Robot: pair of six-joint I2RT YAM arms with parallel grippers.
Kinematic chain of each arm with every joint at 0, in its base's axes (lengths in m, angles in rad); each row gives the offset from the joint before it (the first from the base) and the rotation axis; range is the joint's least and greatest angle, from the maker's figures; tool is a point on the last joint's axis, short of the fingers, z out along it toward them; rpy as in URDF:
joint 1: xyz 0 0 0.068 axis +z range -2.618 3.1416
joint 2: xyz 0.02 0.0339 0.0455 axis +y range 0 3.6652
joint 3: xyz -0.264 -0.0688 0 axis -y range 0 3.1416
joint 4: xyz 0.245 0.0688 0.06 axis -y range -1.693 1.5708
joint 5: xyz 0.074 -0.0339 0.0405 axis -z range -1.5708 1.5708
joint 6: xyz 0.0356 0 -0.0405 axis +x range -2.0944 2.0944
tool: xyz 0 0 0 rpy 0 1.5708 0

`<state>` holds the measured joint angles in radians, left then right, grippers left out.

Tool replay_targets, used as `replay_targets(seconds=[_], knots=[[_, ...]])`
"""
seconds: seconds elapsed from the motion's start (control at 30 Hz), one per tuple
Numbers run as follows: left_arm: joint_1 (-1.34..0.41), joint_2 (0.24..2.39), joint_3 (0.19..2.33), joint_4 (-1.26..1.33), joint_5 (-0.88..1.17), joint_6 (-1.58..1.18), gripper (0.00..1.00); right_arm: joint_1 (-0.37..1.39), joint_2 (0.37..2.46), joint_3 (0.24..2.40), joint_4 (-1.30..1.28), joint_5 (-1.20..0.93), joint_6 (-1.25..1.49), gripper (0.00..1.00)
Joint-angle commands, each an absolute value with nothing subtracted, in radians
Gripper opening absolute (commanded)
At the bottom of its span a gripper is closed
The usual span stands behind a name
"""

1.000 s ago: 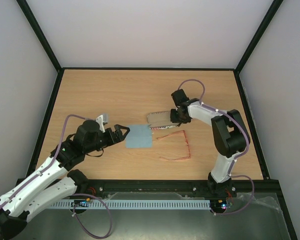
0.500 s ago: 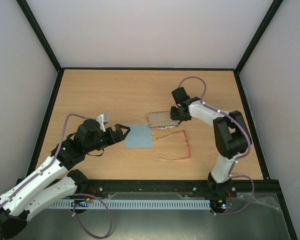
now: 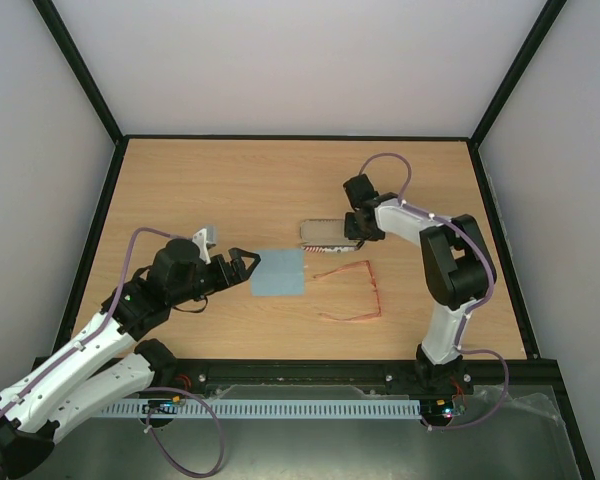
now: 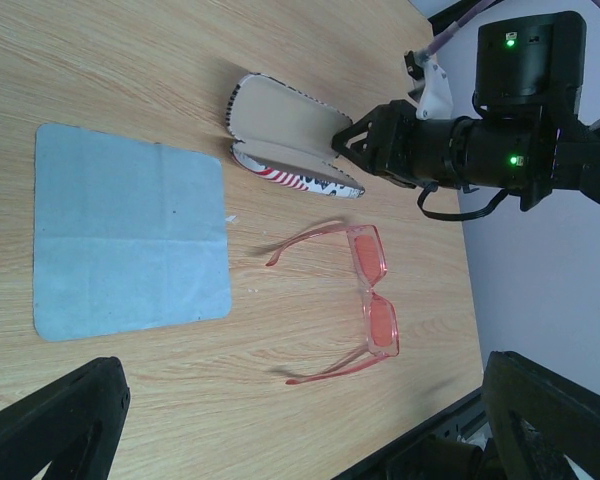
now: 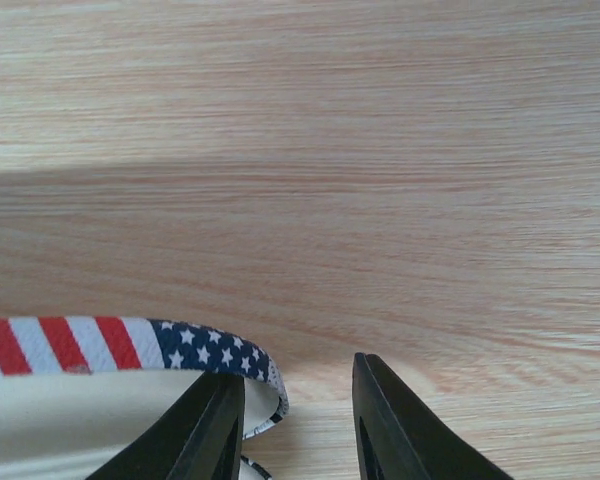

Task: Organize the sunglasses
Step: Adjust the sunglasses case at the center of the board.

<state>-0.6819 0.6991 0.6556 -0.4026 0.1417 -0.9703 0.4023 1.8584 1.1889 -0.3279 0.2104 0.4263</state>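
Observation:
The sunglasses (image 3: 373, 292) have a thin reddish-orange frame and lie unfolded on the table, arms pointing left; they also show in the left wrist view (image 4: 365, 255). The oval flag-patterned case (image 3: 323, 232) lies open just behind them, pale lining showing (image 4: 280, 125). My right gripper (image 3: 353, 234) is at the case's right end. Its jaws stand a little apart, and the case's rim (image 5: 120, 345) lies against the left finger (image 5: 215, 430) without being clamped. My left gripper (image 3: 242, 265) is wide open and empty, left of the light blue cloth (image 3: 278, 272).
The blue cloth (image 4: 130, 230) lies flat between my left gripper and the sunglasses. Black frame rails (image 3: 90, 215) border the table on the left, right and near edges. The right arm's body (image 4: 510, 150) hangs over the table's right side.
The case has shifted slightly back and to the right and looks narrower from above. My right gripper has moved a little with it. The left arm, cloth and sunglasses have not moved.

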Motion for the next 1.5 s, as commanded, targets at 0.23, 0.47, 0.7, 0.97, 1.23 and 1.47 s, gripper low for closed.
replay_targets(seconds=[0.23,0.47,0.7,0.97,1.23,1.47], knots=[[-0.676,0.690,0.676,-0.411,0.144,-0.961,0.99,0.355,1.855,1.222,-0.366,0.284,0.429,0.32],[-0.676,0.683,0.675,-0.416,0.141,-0.963,0.99,0.324,1.841,1.223,-0.375,0.294,0.421,0.32],[-0.678,0.691,0.674,-0.409,0.139,-0.962,1.00,0.314,1.790,1.194,-0.367,0.267,0.421,0.33],[-0.663,0.789,0.792,-0.449,0.075,-0.895,1.00,0.314,1.575,1.196,-0.402,0.175,0.420,0.42],[-0.442,0.908,0.819,-0.392,0.165,-0.793,0.99,0.459,1.442,1.132,-0.347,-0.169,0.504,0.41],[-0.233,0.896,0.775,-0.352,0.300,-0.761,0.99,0.636,1.582,1.201,-0.333,-0.202,0.552,0.35]])
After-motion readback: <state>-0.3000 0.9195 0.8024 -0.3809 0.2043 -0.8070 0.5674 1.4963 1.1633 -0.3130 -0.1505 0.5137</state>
